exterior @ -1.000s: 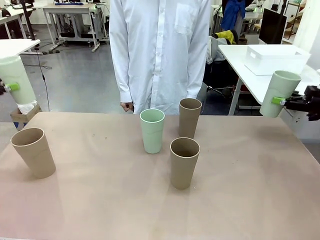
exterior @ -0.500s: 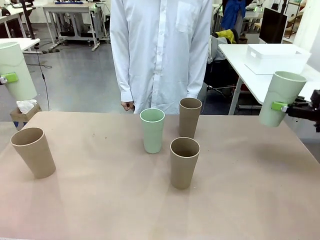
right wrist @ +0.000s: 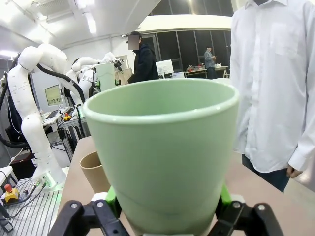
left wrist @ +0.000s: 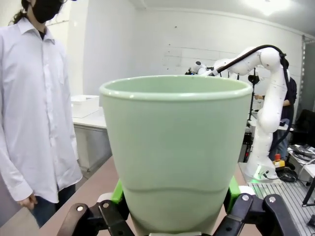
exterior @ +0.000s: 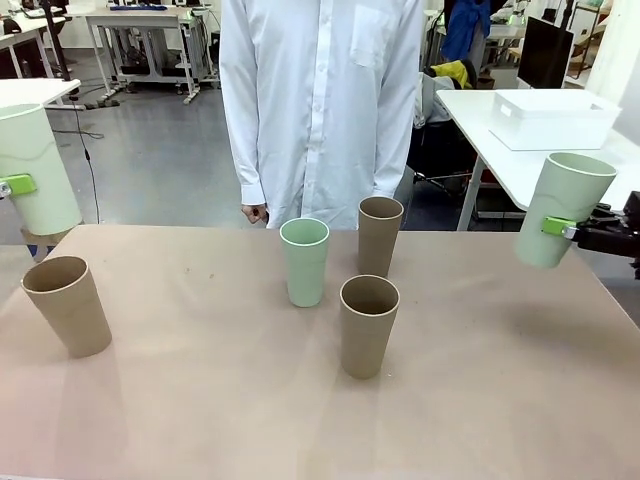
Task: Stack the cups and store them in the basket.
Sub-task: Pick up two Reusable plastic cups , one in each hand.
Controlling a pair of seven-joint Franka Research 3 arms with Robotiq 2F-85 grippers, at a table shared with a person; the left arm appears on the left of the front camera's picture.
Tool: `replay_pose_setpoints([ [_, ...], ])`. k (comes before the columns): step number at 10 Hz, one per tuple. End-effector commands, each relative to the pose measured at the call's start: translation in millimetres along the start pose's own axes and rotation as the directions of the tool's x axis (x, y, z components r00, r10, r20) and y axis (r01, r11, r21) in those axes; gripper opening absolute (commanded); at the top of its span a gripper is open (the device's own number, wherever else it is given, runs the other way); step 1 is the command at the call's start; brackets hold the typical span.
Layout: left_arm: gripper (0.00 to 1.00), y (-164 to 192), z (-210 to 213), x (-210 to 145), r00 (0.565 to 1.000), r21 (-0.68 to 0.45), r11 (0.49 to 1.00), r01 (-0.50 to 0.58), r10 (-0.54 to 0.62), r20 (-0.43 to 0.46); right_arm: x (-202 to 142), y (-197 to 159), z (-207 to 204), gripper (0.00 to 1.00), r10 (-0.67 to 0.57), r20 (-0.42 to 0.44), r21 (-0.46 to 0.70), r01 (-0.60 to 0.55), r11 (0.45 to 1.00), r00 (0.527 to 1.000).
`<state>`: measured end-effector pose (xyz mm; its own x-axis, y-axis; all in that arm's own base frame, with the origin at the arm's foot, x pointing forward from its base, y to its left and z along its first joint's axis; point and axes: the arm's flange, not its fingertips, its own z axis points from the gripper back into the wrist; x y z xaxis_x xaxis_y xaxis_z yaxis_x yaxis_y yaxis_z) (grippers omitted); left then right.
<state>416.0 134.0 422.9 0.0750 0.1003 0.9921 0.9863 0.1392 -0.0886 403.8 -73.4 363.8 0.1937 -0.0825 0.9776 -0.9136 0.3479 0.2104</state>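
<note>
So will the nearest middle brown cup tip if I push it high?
Probably: the brown cup is tall and narrows to a small base. It looks rigid and empty, so likely light. Its matte wall should grip fairly well.

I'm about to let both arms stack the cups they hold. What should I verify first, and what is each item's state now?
1. Grip of left gripper on left green cup: ok, shut.
2. Grip of right gripper on right green cup: ok, shut; cup tilted.
3. Held cups off the table: ok.
4. Targets upright (left brown cup, front brown cup, back brown cup, middle green cup): ok.
5. Person's hand clear of cups: ok.
6. Reach to basket: cannot tell; it sits on another table.
</note>
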Motion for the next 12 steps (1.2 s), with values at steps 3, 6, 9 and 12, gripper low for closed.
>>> replay_pose_setpoints([
  [3, 0.86, -16.5, -22.8, -0.8, 1.000, -0.057, 0.998, 0.021, -0.021, 0.010, -0.7, -2.0, 0.2, 0.86, -0.002, -0.001, -0.001, 0.002, 1.000, 1.000],
  [6, 0.86, -60.4, -88.0, -1.4, 0.995, -0.135, 0.986, 0.098, -0.093, 0.041, 17.2, 38.5, -33.4, 0.86, 0.062, 0.021, 0.078, -0.064, 0.995, 0.998],
  [9, 0.86, -78.2, -116.5, -16.1, 0.997, -0.202, 0.976, 0.078, -0.079, 0.002, 13.9, 61.7, -60.2, 0.86, 0.049, -0.009, 0.140, -0.047, 0.989, 0.999],
  [12, 0.86, -81.6, -120.9, -23.7, 0.996, -0.230, 0.970, 0.084, -0.090, -0.015, 6.5, 86.4, -67.7, 0.86, 0.064, -0.034, 0.161, -0.057, 0.985, 0.997],
])
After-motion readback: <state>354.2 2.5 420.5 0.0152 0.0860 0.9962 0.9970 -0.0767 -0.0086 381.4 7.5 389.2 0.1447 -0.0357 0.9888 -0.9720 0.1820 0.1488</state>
